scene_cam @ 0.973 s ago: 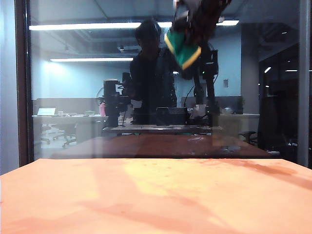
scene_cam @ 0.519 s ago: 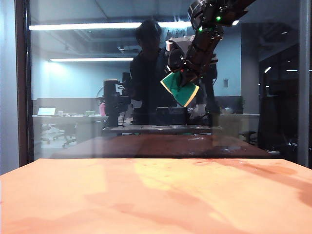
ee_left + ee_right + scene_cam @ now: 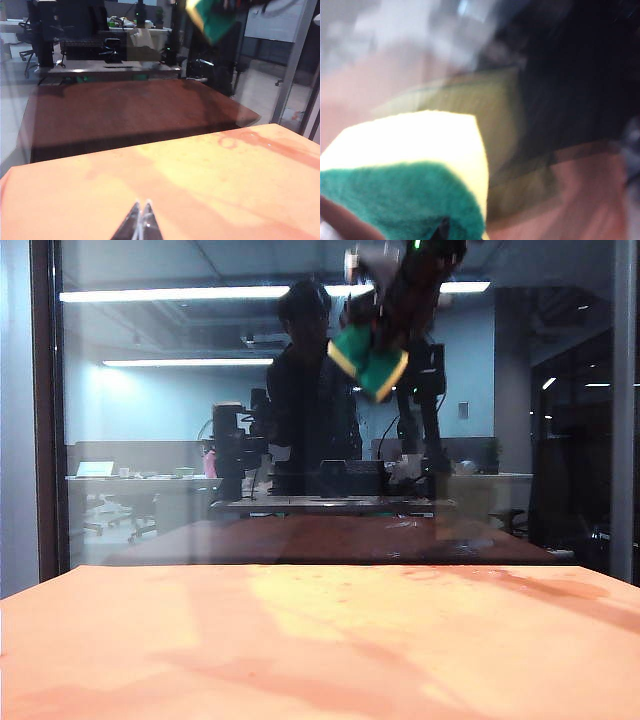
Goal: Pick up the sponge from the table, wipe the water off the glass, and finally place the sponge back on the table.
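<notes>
- Sponge (image 3: 367, 361) sits clamped in my right end effector (image 3: 385, 325), high up against the glass (image 3: 180, 490), near the top edge of the exterior view and a little right of the middle
- Its dark green scouring layer faces outward in the exterior view, with the pale yellow foam showing as a thin edge along its lower sides; the block is tilted, one corner pointing down
- In the right wrist view the sponge (image 3: 415, 165) fills the lower part of the frame, yellow foam above the green layer, all of it fairly sharp; a dim mirrored copy of it shows in the pane just beyond
- My right arm comes in from the top of the exterior view, dark and blurred, so I cannot make out the single fingers there
- My left end effector (image 3: 140, 225) hangs low over the table (image 3: 200, 190), well apart from the sponge, its two dark tips pressed together into a point with nothing between them
- From the left wrist view the sponge (image 3: 212, 17) shows at the top edge, in front of the pane
- Water on the glass is too faint for me to pick out in any view
- Table surface is bare orange-tan, and the pane mirrors it as a darker brown sheet
</notes>
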Controlling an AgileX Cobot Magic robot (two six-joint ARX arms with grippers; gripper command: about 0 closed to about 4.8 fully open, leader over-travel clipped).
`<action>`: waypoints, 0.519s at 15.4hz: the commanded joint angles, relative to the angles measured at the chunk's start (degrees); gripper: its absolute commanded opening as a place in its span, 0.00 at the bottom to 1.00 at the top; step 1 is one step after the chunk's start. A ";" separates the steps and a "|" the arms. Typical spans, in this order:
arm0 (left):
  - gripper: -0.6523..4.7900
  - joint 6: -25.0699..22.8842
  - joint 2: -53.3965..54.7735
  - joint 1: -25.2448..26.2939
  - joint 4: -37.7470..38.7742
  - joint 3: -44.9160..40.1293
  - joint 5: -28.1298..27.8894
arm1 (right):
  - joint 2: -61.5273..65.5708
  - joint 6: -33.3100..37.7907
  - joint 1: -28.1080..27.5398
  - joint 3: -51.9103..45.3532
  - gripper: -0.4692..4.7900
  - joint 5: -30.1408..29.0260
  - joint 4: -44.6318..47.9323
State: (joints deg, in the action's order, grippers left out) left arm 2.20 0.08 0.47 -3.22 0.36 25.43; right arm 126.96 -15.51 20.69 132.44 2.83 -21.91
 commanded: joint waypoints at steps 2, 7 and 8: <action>0.11 -0.24 0.07 0.00 -0.72 0.13 0.09 | -3.28 0.11 -1.66 0.44 0.08 1.03 2.82; 0.11 -0.24 0.07 0.02 -0.72 0.13 0.09 | -6.05 0.55 -1.73 0.39 0.08 -0.87 -1.99; 0.11 -0.24 0.07 0.02 -0.72 0.13 0.09 | -6.88 1.07 -1.86 0.39 0.08 -1.88 -2.05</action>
State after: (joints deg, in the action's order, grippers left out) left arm 2.20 0.08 0.47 -3.22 0.36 25.43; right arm 121.43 -15.11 18.92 132.46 1.65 -24.99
